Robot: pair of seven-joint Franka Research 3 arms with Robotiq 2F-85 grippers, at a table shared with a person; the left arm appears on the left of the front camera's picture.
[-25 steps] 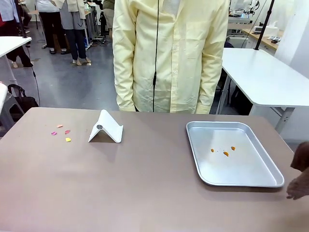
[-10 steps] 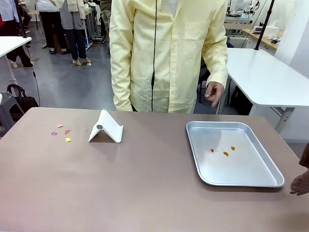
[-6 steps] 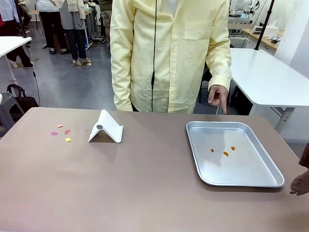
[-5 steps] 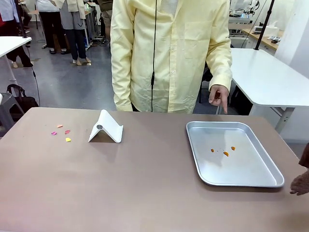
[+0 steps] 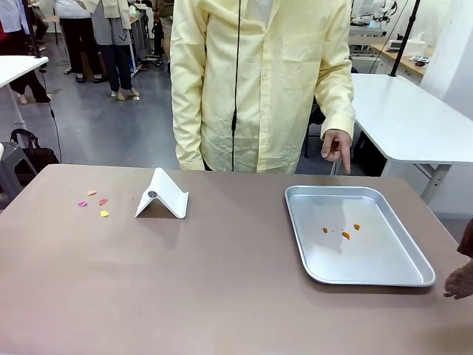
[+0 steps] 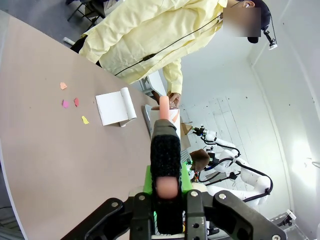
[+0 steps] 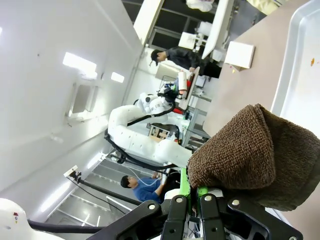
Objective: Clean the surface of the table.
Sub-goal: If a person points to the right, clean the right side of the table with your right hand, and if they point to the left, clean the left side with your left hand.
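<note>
The grey-brown table [image 5: 222,288] carries several small pink, orange and yellow scraps [image 5: 94,203] at its far left, also seen as scraps [image 6: 74,102] in the left wrist view. My left gripper [image 6: 165,189] is shut on a black-handled tool with a pink tip [image 6: 165,145], held above the table [image 6: 45,150]. My right gripper [image 7: 192,194] is shut on a brown cloth [image 7: 255,160]. That cloth [image 5: 462,274] peeks in at the right edge of the front view, just off the table's corner.
A silver tray [image 5: 384,259] with a few orange bits [image 5: 344,234] lies on the right; its rim [image 7: 292,60] also shows past the cloth. A white folded stand [image 5: 164,195] sits left of centre. A person in a yellow coat points a hand [image 5: 338,146] down behind the tray.
The person's hand came up from behind the table edge, one finger now pointing down toward the tray. The brown cloth slid slightly right early on, then stayed still.
</note>
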